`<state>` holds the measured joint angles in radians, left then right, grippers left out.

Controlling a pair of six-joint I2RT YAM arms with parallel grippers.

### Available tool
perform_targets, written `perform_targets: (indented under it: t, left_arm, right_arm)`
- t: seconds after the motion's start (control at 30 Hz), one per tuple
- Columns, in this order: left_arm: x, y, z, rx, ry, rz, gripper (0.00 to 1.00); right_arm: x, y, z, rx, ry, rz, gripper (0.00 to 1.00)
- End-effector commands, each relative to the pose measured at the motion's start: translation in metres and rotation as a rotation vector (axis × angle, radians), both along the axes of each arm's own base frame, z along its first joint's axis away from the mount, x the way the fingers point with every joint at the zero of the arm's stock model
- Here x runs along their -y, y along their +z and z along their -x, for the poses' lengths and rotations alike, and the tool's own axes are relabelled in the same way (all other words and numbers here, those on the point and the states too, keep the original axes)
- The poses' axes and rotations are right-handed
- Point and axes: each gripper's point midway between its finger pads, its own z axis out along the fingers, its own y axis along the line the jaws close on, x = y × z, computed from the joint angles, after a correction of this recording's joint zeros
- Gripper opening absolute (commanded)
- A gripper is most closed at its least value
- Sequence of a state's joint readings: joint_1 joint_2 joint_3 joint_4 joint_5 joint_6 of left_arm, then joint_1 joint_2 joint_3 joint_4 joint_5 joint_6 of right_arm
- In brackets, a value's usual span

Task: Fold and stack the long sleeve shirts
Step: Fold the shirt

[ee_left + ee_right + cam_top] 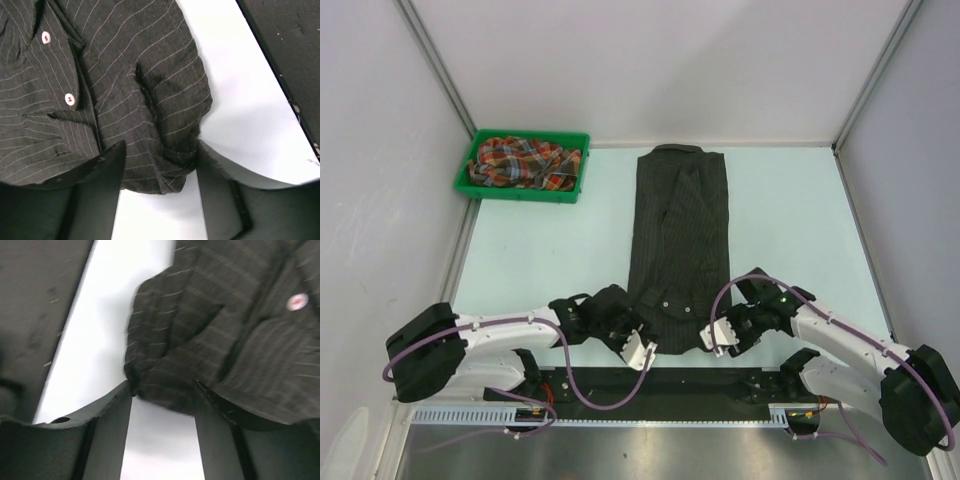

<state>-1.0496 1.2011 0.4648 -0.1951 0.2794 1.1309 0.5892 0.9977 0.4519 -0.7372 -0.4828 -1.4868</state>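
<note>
While black shirt [678, 230] lies flat | pale table [790, 240] | white walls [670, 70]

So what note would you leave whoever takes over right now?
Left end effector: jaws astride the left hem corner of the black pinstriped collared shirt; grip unclear.
Right end effector: same at the right corner.
Done: that shirt lies on the white table as a narrow strip.
Red, orange and green plaid shirt sits crumpled in the green plastic bin.
To do: fold black shirt across, fold plaid, stack.
</note>
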Motion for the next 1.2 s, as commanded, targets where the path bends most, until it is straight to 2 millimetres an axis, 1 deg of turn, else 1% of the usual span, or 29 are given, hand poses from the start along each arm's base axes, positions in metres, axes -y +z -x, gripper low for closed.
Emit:
perform_targets:
  t: [0.0, 0.07, 0.1, 0.13, 0.17, 0.2, 0.23, 0.27, 0.3, 0.33, 0.37, 0.4, 0.43, 0.47, 0.5, 0.53, 0.57, 0.7, 0.77, 0.87, 0.9, 0.93, 0.97, 1.0, 1.03, 1.07, 1.1, 1.13, 1.17]
  left_arm:
    - [-0.004, -0.012, 0.005, 0.005, -0.022, -0.022, 0.58]
    - [-0.004, -0.013, 0.006, 0.006, -0.026, -0.022, 0.46]
    - [-0.005, -0.014, 0.007, 0.003, -0.027, -0.026, 0.39]
    - [-0.004, -0.012, 0.006, 0.003, -0.024, -0.022, 0.27]
    - [-0.003, -0.01, 0.008, -0.002, -0.03, -0.015, 0.2]
    - [-0.003, -0.008, 0.009, -0.012, -0.03, -0.022, 0.13]
    - [-0.001, -0.004, 0.013, -0.023, -0.04, -0.021, 0.05]
    - [0.0, -0.001, 0.017, -0.042, -0.045, -0.02, 0.03]
    - [-0.003, 0.0, 0.025, -0.069, -0.054, -0.037, 0.01]
    - [0.003, 0.008, 0.033, -0.065, -0.084, -0.023, 0.0]
    - [0.002, 0.01, 0.04, -0.059, -0.11, -0.03, 0.0]
    - [-0.003, 0.008, 0.047, -0.048, -0.12, -0.051, 0.0]
    - [0.001, 0.017, 0.058, -0.035, -0.163, -0.02, 0.0]
    - [0.0, 0.02, 0.064, -0.053, -0.156, -0.013, 0.0]
    - [0.0, 0.026, 0.069, -0.065, -0.157, 0.003, 0.0]
    - [0.0, 0.029, 0.074, -0.085, -0.164, 0.008, 0.0]
    - [-0.003, 0.029, 0.075, -0.114, -0.133, -0.006, 0.0]
    - [-0.001, 0.04, 0.069, -0.156, -0.081, 0.018, 0.0]
    - [-0.002, 0.044, 0.061, -0.19, -0.04, 0.028, 0.0]
    - [0.002, 0.056, 0.046, -0.221, 0.009, 0.058, 0.0]
    - [0.005, 0.06, 0.041, -0.223, 0.019, 0.069, 0.0]
    - [0.005, 0.064, 0.034, -0.234, 0.049, 0.084, 0.0]
    - [0.008, 0.069, 0.032, -0.259, 0.052, 0.101, 0.0]
    - [0.012, 0.077, 0.019, -0.266, 0.088, 0.119, 0.0]
    - [0.013, 0.08, 0.012, -0.276, 0.106, 0.126, 0.0]
    - [0.02, 0.086, 0.002, -0.283, 0.12, 0.138, 0.0]
    - [0.018, 0.089, -0.016, -0.283, 0.168, 0.148, 0.0]
    - [0.019, 0.091, -0.027, -0.286, 0.193, 0.153, 0.0]
    - [0.027, 0.097, -0.042, -0.301, 0.21, 0.164, 0.0]
  right_arm:
    - [-0.005, -0.013, -0.018, 0.106, -0.018, 0.025, 0.52]
    - [-0.006, -0.015, -0.017, 0.097, -0.027, 0.029, 0.47]
    - [-0.005, -0.015, -0.017, 0.097, -0.035, 0.031, 0.39]
    - [-0.005, -0.015, -0.016, 0.091, -0.04, 0.036, 0.34]
    - [-0.005, -0.015, -0.014, 0.085, -0.043, 0.036, 0.2]
    - [-0.003, -0.015, -0.01, 0.072, -0.048, 0.046, 0.13]
    - [-0.006, -0.008, -0.011, 0.082, -0.053, 0.027, 0.07]
    - [-0.007, -0.005, -0.009, 0.079, -0.058, 0.019, 0.01]
    - [-0.006, -0.002, -0.002, 0.068, -0.065, 0.027, 0.0]
    - [-0.007, 0.001, 0.0, 0.078, -0.068, 0.034, 0.0]
    - [-0.01, 0.012, -0.002, 0.096, -0.089, 0.023, 0.0]
    - [-0.004, 0.014, 0.011, 0.049, -0.102, 0.061, 0.0]
    - [-0.002, 0.02, 0.015, 0.025, -0.11, 0.066, 0.0]
    - [-0.005, 0.034, 0.016, 0.03, -0.114, 0.036, 0.0]
    - [0.0, 0.036, 0.026, -0.005, -0.111, 0.047, 0.0]
    - [0.0, 0.039, 0.028, 0.0, -0.108, 0.039, 0.0]
    - [-0.001, 0.045, 0.029, 0.013, -0.108, 0.017, 0.0]
    - [-0.003, 0.05, 0.029, -0.009, -0.152, 0.015, 0.0]
    - [-0.007, 0.056, 0.023, -0.025, -0.192, -0.021, 0.0]
    - [-0.011, 0.066, 0.005, -0.029, -0.242, -0.062, 0.0]
    - [-0.012, 0.066, 0.0, -0.043, -0.254, -0.059, 0.0]
    - [-0.016, 0.076, -0.01, -0.031, -0.267, -0.087, 0.0]
    - [-0.016, 0.082, -0.023, -0.032, -0.301, -0.117, 0.0]
    - [-0.017, 0.08, -0.03, -0.061, -0.315, -0.106, 0.0]
    - [-0.021, 0.095, -0.045, -0.036, -0.328, -0.138, 0.0]
    - [-0.021, 0.1, -0.06, -0.028, -0.348, -0.161, 0.0]
    - [-0.023, 0.106, -0.072, -0.015, -0.358, -0.178, 0.0]
    - [-0.029, 0.111, -0.09, -0.014, -0.366, -0.192, 0.0]
    - [-0.026, 0.116, -0.107, -0.004, -0.39, -0.205, 0.0]
